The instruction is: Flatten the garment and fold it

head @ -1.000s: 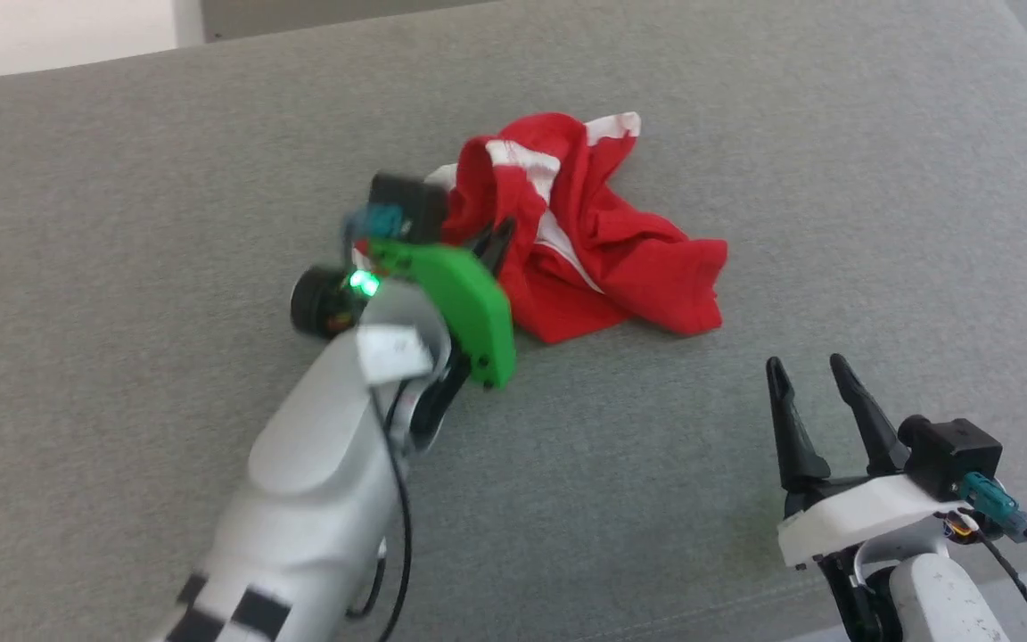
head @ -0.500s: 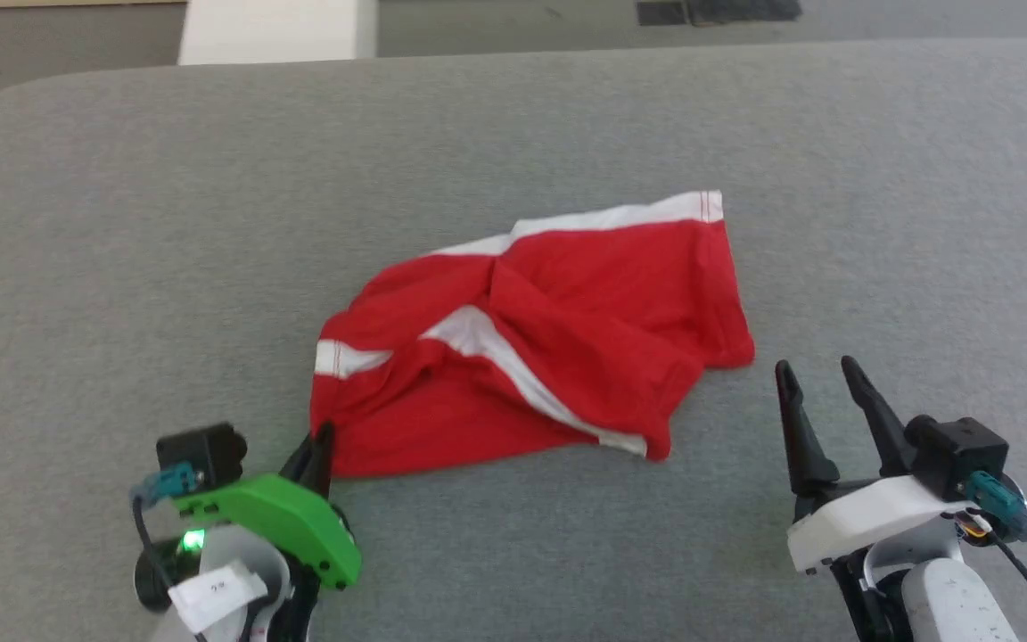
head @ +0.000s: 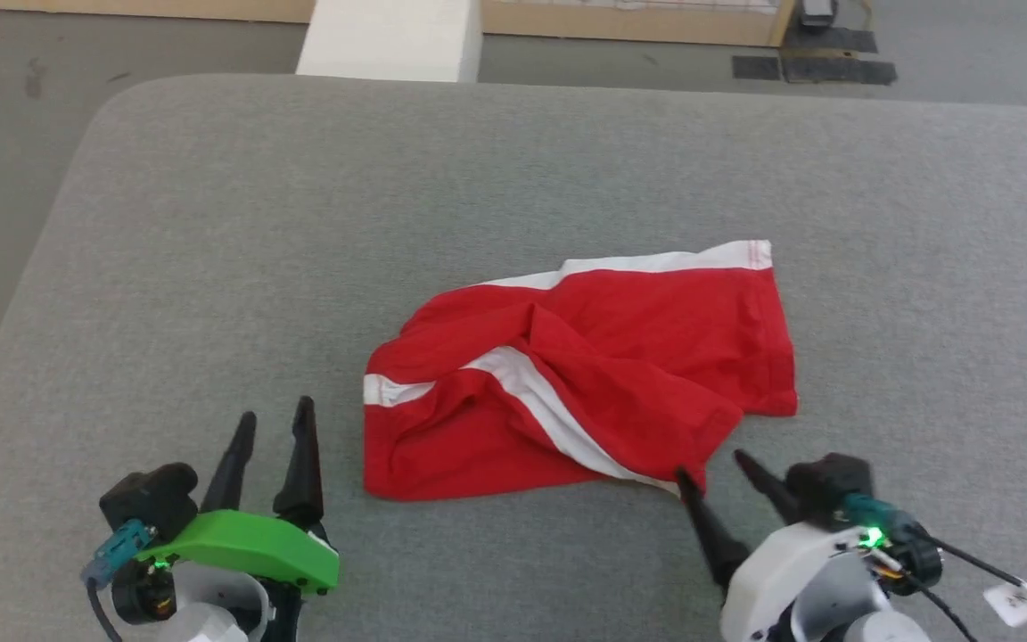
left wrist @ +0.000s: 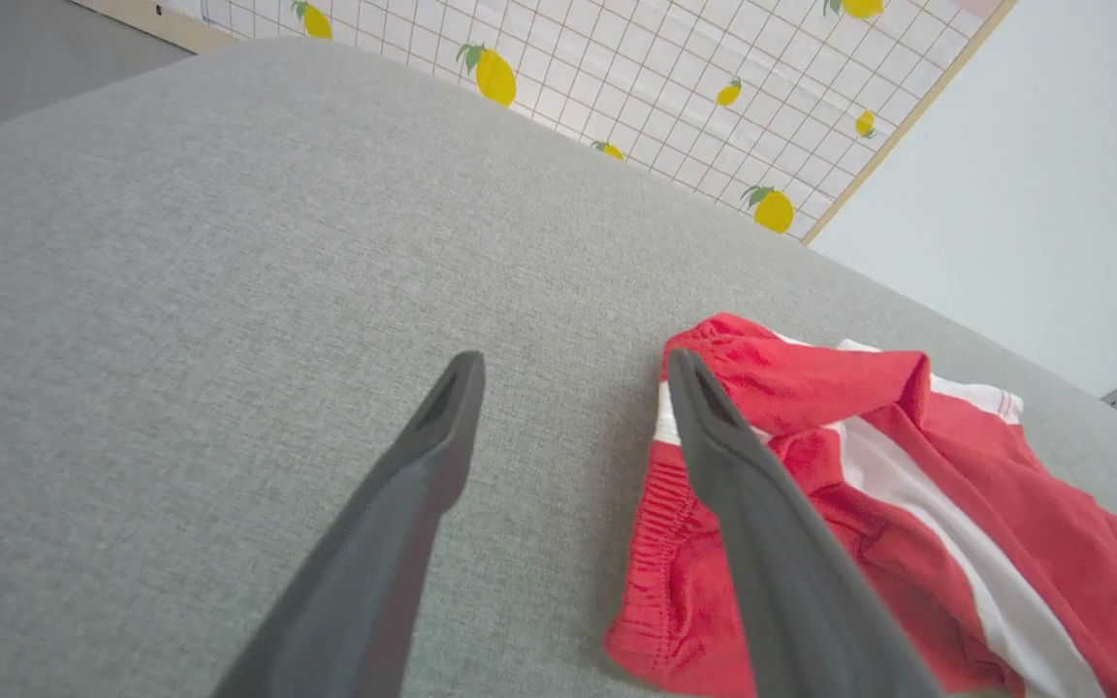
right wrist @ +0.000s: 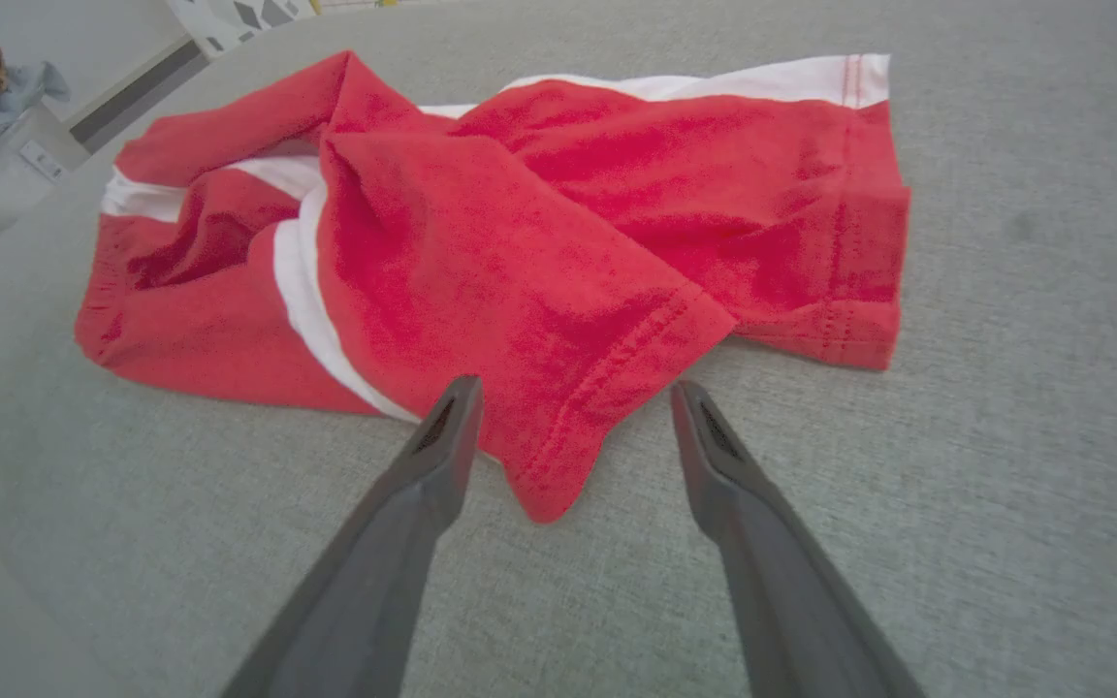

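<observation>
crumpled red soft-fabric shorts with white side stripes (head: 620,357) lie on the grey fabric tabletop (head: 210,223); left gripper (head: 275,415) spread, empty, beside the waistband; right gripper (head: 710,465) spread around a hem corner

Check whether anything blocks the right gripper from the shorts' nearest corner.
Nothing visible does. The right gripper is open, and in its wrist view the red shorts have their hemmed corner between its fingers, lying on the bare grey surface.

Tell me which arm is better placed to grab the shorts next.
Right, likely. The right pincer, open, frames a loose hem corner of the shorts in its wrist view. The left pincer, also open, sits beside the waistband end, grey surface between its fingers.
</observation>
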